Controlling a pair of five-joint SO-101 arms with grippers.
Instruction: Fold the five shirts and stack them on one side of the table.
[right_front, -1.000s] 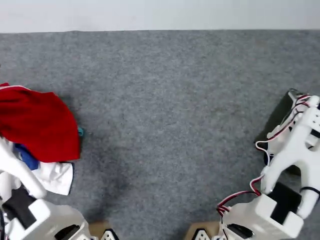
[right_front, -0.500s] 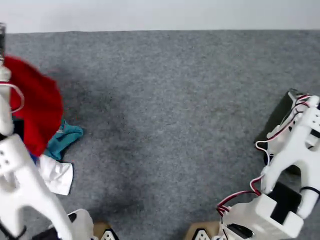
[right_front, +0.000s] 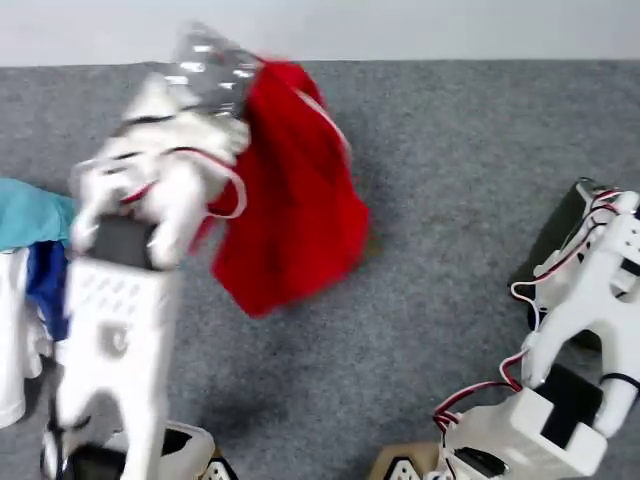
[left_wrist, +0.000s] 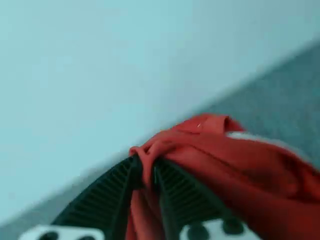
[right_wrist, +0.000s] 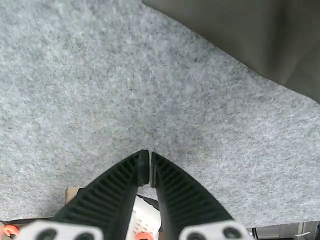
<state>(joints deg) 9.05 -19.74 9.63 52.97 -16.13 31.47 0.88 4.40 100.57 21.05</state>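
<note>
I am pinching the red shirt (right_front: 290, 210) in my left end effector (left_wrist: 145, 167): its two ribbed fingers are pressed together on a bunched fold of the cloth. The rest of the shirt is hanging down from that fold over the grey felt surface (right_front: 450, 150). I cannot tell whether its lowest corner is touching the felt.

To the left of the red shirt, past my left arm (right_front: 120, 300), the other shirts are lying in a loose heap at the surface's edge. The teal shirt (right_front: 30, 212) is sitting on top at the far end, the blue shirt (right_front: 48, 290) is showing under it, and the white shirt (right_front: 12, 340) is trailing toward my base.

Well to the right of the red shirt, my right end effector (right_wrist: 149, 156) is hovering over bare felt with its fingers pressed together on nothing. A dark olive cloth (right_front: 560, 235) is lying flat just beyond it, partly under my right arm (right_front: 590, 290).

Behind the red shirt, the felt is ending at a plain pale wall (right_front: 400, 25).
</note>
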